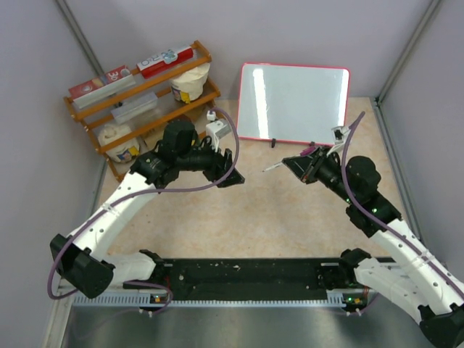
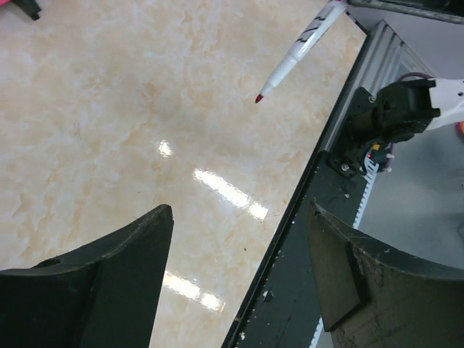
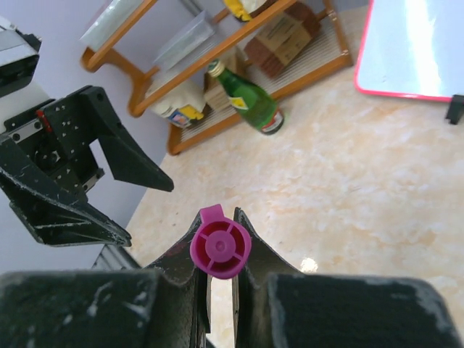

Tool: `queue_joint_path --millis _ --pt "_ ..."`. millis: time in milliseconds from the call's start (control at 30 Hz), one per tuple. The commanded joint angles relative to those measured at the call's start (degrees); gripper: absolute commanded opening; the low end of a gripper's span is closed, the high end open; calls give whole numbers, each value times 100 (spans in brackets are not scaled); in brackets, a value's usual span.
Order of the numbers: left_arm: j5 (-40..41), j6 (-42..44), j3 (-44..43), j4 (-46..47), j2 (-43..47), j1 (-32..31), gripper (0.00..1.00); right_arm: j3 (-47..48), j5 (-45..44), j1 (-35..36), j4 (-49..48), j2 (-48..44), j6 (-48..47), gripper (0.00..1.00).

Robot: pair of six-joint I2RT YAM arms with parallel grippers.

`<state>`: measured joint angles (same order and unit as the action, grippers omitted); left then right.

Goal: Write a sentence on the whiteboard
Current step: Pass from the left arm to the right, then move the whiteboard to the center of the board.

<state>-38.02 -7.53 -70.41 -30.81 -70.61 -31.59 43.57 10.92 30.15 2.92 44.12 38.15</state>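
Jaws on right gripper (image 1: 301,164) clamp marker (image 2: 297,52), tip leftward; left gripper (image 1: 232,168) gapes; whiteboard (image 1: 293,101) seemingly propped, lengthwise across.

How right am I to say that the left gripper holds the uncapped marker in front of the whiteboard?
Not quite: the right gripper holds the uncapped marker in front of the whiteboard, as the top external view shows. The left gripper is open and empty.

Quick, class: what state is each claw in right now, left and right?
Left claw: open, holding nothing.
Right claw: closed on a marker.
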Motion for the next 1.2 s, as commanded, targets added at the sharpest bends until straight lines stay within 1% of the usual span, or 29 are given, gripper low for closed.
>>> queue_joint_path --millis 0,167,300,467,700,767,933,1033,1067,1167 --pt "567 -82 106 329 161 13 78 222 -573 -44 358 -97 -396 0" --pt "884 -222 335 663 197 22 86 319 -468 -88 385 193 -458 0" --pt "1086 -249 326 664 -31 13 87 380 -257 -176 385 518 -405 0" --pt "1183 -345 300 743 -418 22 88 363 366 -834 394 896 -230 0" --pt "1314 -530 -69 743 -1262 13 88 161 674 -1731 499 1029 -229 0" --pt "1411 -627 -218 752 -1639 13 88 91 797 -1986 560 1037 -220 0" --pt "1850 -934 -1008 498 -2806 -13 87 -129 1017 -2478 780 897 -247 0" --pt "2271 -935 -1868 85 -3615 -92 86 -279 1035 -2645 929 713 -308 0" --pt "2395 -917 -2280 -99 -3905 -127 86 -331 1035 -2707 999 634 -326 0" --pt "2667 -891 -3116 -382 -4653 -215 86 -393 1035 -2830 1202 475 -431 0"
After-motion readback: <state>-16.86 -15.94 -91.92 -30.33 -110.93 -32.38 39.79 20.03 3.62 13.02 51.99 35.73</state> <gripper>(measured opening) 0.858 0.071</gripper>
